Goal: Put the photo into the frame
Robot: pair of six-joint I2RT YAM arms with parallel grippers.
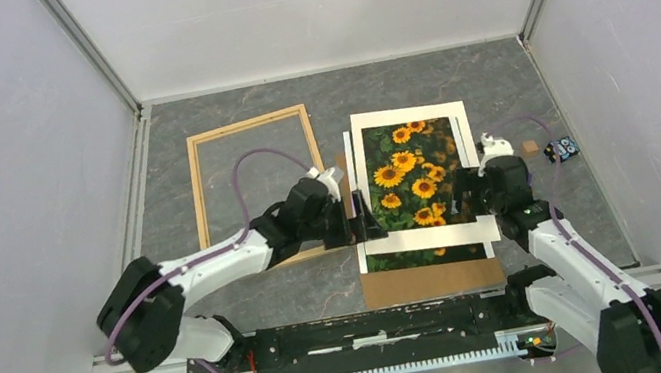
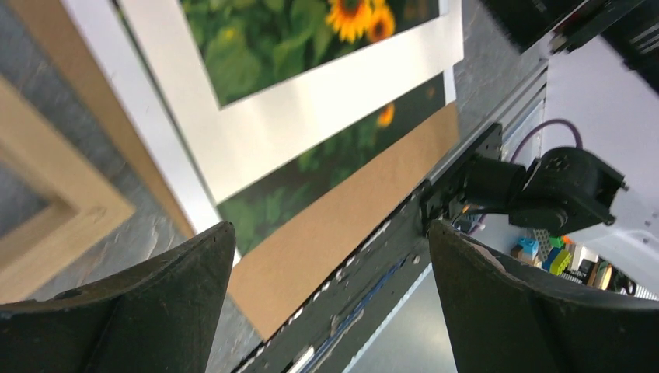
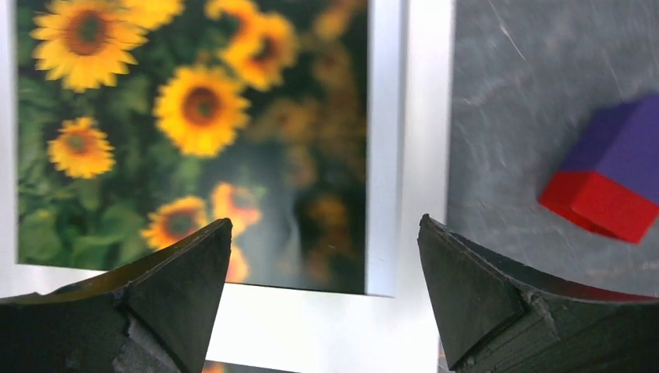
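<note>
1. The photo lies under a white mat on a brown board. Only the part in the mat's window and a strip at the near edge show.
2. The frame lies just left of it, its near right corner hidden by the left arm.
3. Left gripper: jaws wide, empty.
4. Right gripper: jaws wide, empty, over the mat's right edge.
5. The blue item has markings too small to read.

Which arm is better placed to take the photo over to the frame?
Left, probably. The left gripper hangs open at the mat's left edge, near the photo strip exposed below it, with the frame on its side. The right gripper is across the mat.
</note>
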